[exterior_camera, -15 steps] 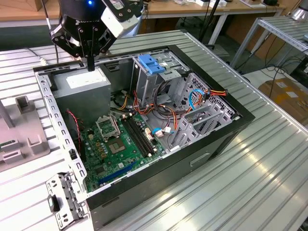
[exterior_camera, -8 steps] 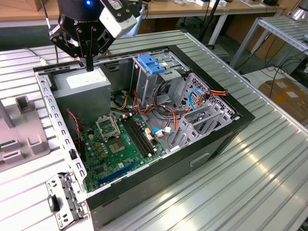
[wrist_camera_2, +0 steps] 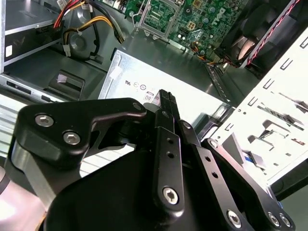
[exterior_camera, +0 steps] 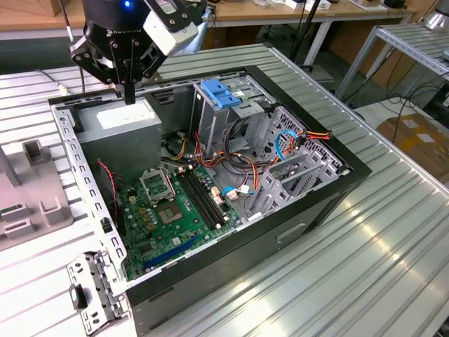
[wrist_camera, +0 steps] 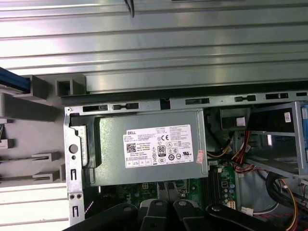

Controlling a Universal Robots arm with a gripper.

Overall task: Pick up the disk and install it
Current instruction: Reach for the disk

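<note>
The disk is out of view. My gripper [exterior_camera: 130,97] hangs over the back left corner of the open computer case [exterior_camera: 330,189], just above the grey power-supply box [exterior_camera: 121,125] with its white sticker. Its black fingers are shut together and hold nothing. In the second wrist view the closed fingertips [wrist_camera_2: 165,98] point down at the power-supply box [wrist_camera_2: 139,72]. The first wrist view looks straight down on that box [wrist_camera: 149,147], with the black finger links [wrist_camera: 161,214] in the foreground.
A light-blue slotted latch piece [exterior_camera: 220,94] sits on the metal drive cage [exterior_camera: 242,112]. The motherboard [exterior_camera: 165,214] and loose cables fill the case floor. A grey slotted holder [exterior_camera: 31,200] stands on the ribbed table [exterior_camera: 365,267] to the exterior view's left. A blue piece sits in the holder [wrist_camera: 33,91].
</note>
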